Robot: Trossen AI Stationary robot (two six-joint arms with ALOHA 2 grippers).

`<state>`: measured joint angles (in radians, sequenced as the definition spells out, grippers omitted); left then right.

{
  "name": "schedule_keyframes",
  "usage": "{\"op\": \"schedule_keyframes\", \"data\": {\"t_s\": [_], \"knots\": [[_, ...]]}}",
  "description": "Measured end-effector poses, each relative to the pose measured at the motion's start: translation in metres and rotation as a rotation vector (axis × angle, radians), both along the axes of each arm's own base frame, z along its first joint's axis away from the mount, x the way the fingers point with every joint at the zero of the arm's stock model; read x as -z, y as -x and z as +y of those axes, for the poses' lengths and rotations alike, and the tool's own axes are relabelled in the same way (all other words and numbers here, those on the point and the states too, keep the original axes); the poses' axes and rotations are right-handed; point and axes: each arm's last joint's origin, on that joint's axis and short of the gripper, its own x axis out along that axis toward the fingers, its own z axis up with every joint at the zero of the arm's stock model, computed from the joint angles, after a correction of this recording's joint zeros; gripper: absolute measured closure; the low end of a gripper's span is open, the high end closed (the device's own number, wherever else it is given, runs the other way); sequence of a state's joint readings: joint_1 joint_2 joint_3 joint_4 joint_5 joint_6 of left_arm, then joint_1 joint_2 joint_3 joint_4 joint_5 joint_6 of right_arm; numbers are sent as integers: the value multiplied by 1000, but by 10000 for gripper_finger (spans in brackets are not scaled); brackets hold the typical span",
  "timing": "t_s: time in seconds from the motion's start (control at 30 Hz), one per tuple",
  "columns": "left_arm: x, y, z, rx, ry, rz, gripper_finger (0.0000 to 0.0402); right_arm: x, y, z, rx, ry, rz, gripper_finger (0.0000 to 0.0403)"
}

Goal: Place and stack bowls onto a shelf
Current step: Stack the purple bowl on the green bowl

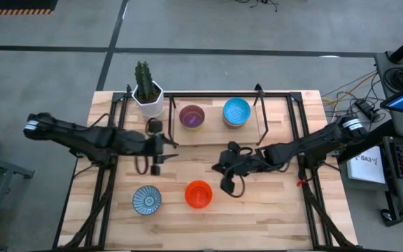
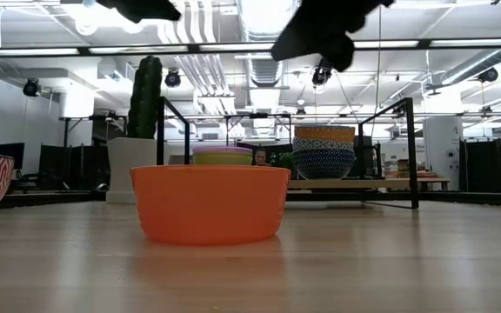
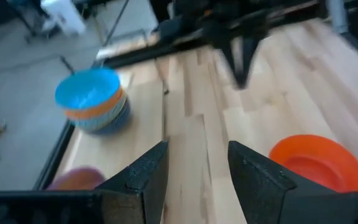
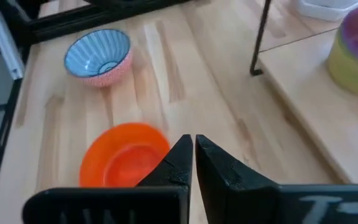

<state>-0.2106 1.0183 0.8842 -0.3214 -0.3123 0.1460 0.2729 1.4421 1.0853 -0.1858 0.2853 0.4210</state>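
The shelf (image 1: 212,133), a light-wood board on a thin black frame, stood at the far side of the tabletop (image 1: 271,210), and two stacks of bowls rested on it. The purple-topped stack (image 1: 192,116) sat toward the cactus pot (image 1: 148,98), a purple bowl over yellow and green ones as the low view showed. The blue-topped stack (image 1: 236,112) stood beside it, apart, with a plain blue bowl above an orange band and a dark speckled bowl at the base. Two bowls lay on the bare tabletop in front of the shelf: the orange-red bowl (image 1: 199,194) and, to its left and apart from it, the white bowl with blue radial pattern (image 1: 147,199), pink-red on its outside. The left gripper (image 1: 157,147) hung above the table just in front of the shelf's left end, its fingers (image 3: 143,177) partly open with nothing between them. The right gripper (image 1: 229,183) hovered near the middle of the table, just beside the orange-red bowl and not touching it; its fingers (image 4: 178,163) were pressed together and empty. The cactus pot stood at the shelf's left end, white and hexagonal, with a tall green cactus (image 2: 145,97) in it.
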Motion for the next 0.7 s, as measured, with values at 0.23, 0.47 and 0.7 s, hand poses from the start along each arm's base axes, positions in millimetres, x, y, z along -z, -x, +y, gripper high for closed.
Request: {"op": "schedule_keyframes", "data": {"t_s": [0.23,0.47,0.7], "knots": [[1,27,3,23,-4,-72,253,-13,-31,3,-26,43,156,332],[5,41,6,26,-15,-81,253,-14,-58,10,-37,84,320,252],[-6,53,9,-2,-11,-90,253,17,-81,14,-114,4,410,219]]}}
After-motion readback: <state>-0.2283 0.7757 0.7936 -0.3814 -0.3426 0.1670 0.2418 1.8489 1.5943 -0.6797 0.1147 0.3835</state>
